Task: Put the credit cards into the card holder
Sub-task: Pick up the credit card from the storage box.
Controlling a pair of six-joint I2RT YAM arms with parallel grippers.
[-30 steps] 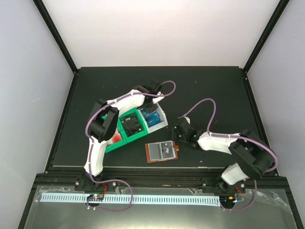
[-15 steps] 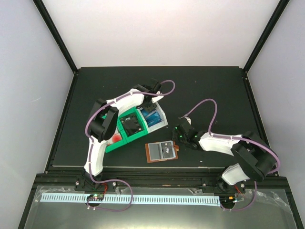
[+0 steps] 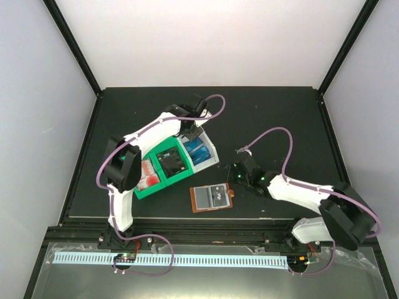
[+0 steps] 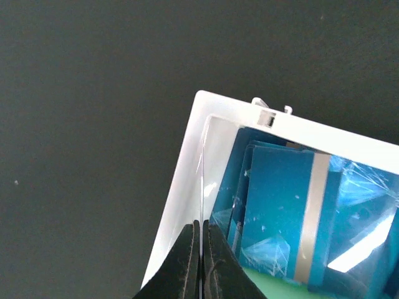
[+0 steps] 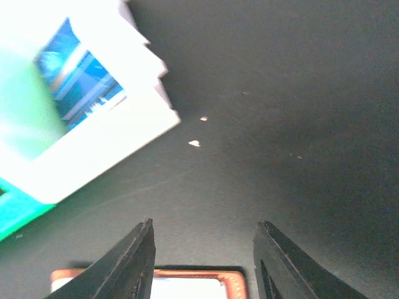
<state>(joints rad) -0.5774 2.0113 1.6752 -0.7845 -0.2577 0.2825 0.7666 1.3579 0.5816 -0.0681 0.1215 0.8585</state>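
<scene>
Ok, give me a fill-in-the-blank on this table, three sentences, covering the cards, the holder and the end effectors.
1. The blue credit cards lie in the ____ bin.
2. The card holder lies ____ on the table, its inside facing up.
3. The end effector with its fingers apart is on the ____ arm.
Missing words: white; open; right.

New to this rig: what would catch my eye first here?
The bright blue cards in the white bin, left of centre, stand out most, with the left tool shut at the bin's corner. Nearer the arms lies the open brown card holder, with the right tool open close by.
</scene>
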